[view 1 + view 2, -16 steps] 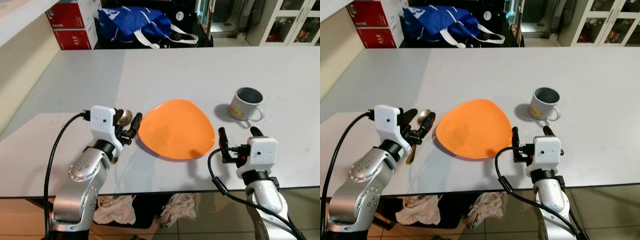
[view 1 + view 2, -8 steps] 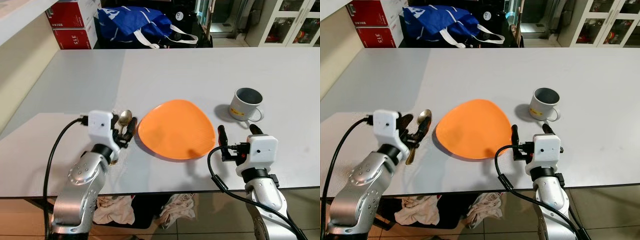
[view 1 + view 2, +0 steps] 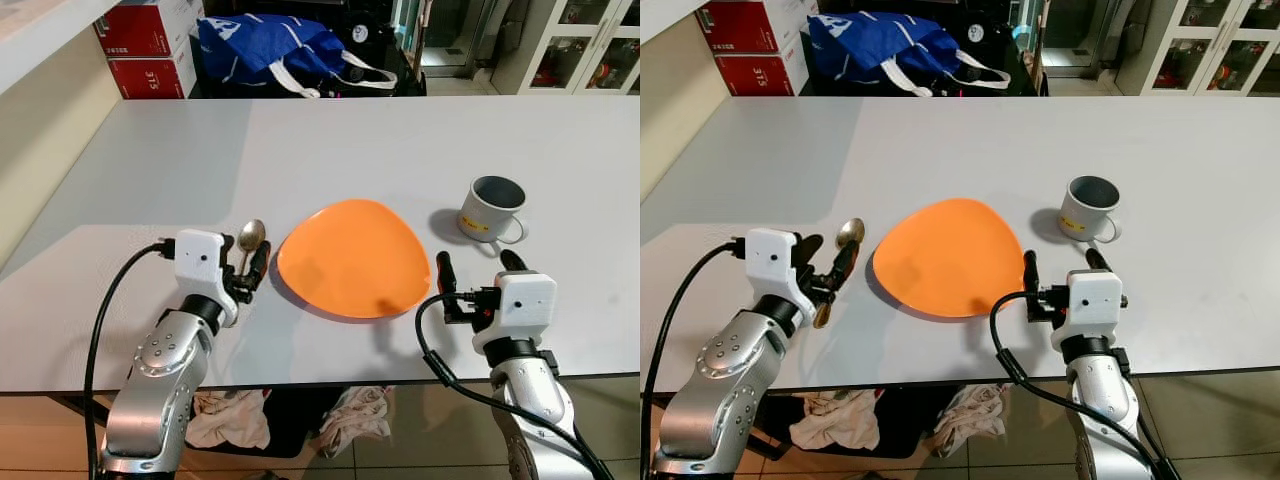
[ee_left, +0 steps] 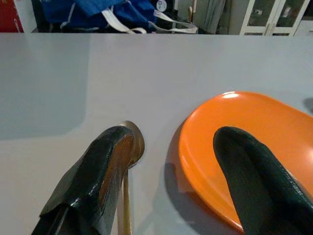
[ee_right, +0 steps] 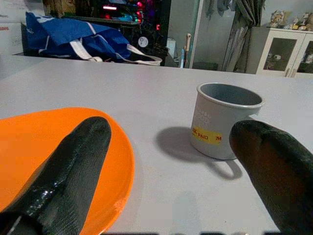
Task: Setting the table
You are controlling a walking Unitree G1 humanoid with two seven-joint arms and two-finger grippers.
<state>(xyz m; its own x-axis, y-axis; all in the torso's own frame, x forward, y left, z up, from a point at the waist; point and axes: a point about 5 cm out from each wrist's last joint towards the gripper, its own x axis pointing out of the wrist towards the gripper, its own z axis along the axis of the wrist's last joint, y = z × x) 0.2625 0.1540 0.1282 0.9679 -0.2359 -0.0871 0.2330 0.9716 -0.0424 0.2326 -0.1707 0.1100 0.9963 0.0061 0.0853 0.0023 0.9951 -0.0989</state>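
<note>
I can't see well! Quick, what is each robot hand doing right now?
Left gripper: open, holding nothing, spoon on the table beneath it.
Right gripper: open, empty, near the mug.

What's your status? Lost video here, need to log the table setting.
Left gripper open, over spoon lying left of orange plate. Right gripper open, empty, near the mug. Nothing in the way.

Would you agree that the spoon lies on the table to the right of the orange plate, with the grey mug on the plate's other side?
Not quite: the spoon lies to the left of the orange plate, beside the left pincer, as the left eye view shows. The grey mug does stand on the plate's other side, to its right.
</note>
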